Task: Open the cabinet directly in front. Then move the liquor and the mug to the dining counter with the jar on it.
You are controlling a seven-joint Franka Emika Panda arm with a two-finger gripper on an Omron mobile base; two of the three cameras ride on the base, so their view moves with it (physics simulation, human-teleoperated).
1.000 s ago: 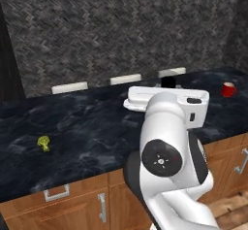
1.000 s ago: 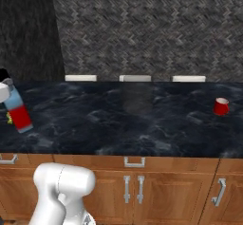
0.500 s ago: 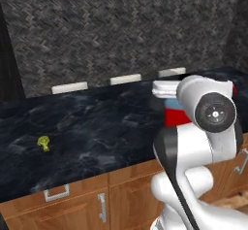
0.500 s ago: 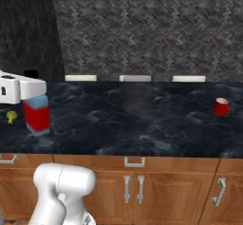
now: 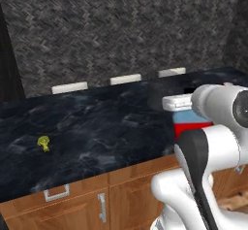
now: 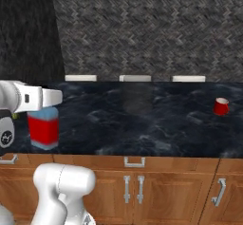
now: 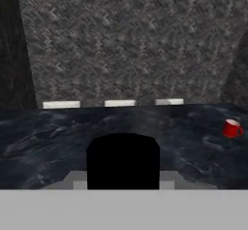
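The dining counter point(image 6: 142, 124), long black marbled top over brown wood fronts, is running across both base views under a dark patterned wall, three small white blocks point(image 6: 135, 78) sitting along its back edge; the white arm point(image 5: 213, 141) is carrying the liquor point(image 6: 43, 129) just over the counter's near edge, blue top and red band hanging below the hand, gripper point(image 6: 45, 106) closing part-way on the bottle's upper body, black cap point(image 7: 123, 161) blocking the centre of the hand view; can't tell whether the base is touching the surface; the mug point(image 6: 220, 106) is already sitting on the counter well apart to the right, toward the back; a small yellow-green item point(image 5: 43, 142) is lying on the counter off to the left; risk, as a judgement: bottle is hanging close to the front lip, so letting go here could be tipping it off the edge, and releasing from above the surface could be toppling it
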